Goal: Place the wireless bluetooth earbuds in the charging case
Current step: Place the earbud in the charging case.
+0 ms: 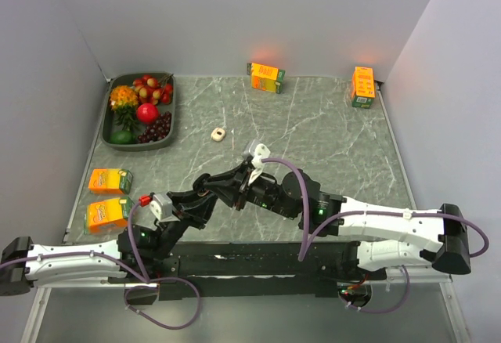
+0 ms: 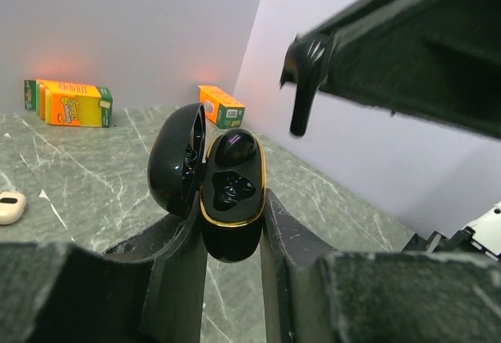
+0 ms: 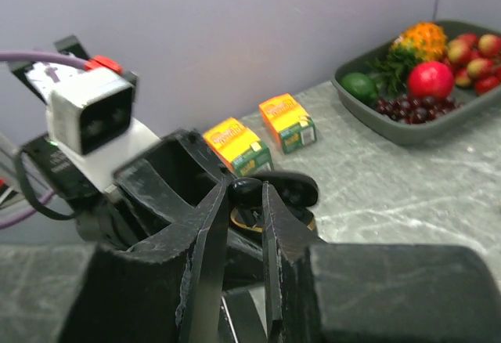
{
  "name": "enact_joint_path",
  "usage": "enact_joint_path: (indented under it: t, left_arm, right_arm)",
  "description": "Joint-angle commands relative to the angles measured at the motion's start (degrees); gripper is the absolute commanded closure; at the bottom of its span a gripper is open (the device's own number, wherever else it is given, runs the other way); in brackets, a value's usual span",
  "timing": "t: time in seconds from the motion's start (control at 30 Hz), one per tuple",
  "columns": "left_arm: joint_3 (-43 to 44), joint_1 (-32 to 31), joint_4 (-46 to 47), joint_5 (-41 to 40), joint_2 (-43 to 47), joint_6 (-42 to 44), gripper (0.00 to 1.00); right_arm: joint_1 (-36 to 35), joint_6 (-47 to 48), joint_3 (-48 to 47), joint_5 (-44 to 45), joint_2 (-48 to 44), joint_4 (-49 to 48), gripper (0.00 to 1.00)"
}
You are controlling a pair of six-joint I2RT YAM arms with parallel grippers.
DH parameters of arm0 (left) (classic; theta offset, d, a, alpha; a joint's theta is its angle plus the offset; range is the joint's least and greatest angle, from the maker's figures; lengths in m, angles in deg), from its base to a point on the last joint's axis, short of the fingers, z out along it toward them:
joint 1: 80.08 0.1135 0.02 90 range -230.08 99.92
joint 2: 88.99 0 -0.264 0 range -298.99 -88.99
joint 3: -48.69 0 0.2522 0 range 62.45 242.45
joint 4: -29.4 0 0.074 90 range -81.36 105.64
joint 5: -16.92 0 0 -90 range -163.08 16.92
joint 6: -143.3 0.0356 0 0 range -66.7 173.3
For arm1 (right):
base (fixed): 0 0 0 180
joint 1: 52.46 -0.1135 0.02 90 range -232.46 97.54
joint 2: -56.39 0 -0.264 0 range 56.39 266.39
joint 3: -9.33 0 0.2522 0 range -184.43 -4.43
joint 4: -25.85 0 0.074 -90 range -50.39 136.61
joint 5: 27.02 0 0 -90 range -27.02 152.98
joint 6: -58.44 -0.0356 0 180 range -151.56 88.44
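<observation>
Nearby: juice cartons (image 1: 266,77), fruit tray (image 1: 169,120); whitish object (image 1: 218,133) loose on table (image 1: 329,135).

Earbud (image 2: 235,149) in case (image 2: 232,237); second earbud (image 2: 302,84) above, right.

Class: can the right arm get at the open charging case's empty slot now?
Probably yes. The left gripper holds the charging case lid-open, its lower slot looks bare, and the right gripper, pinching a black earbud, hovers just above; nothing lies between.

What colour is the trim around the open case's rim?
Gold, on the black case; clearest in the left wrist view.
</observation>
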State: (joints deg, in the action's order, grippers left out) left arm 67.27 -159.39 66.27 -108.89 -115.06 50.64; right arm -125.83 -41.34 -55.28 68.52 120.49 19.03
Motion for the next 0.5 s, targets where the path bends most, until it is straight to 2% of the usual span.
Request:
enact_joint_path:
  t: [0.0,0.47]
  left_arm:
    - [1.3,0.1,-0.7,1.3,0.9,-1.2,0.99]
    - [2.2,0.1,-1.6,3.2,1.9,-1.4,0.99]
  right_arm:
    - [-0.7,1.5,-4.3,-2.8,0.9,-4.1,1.00]
    - [-2.0,4.1,-5.0,-1.8,5.3,-4.5,1.00]
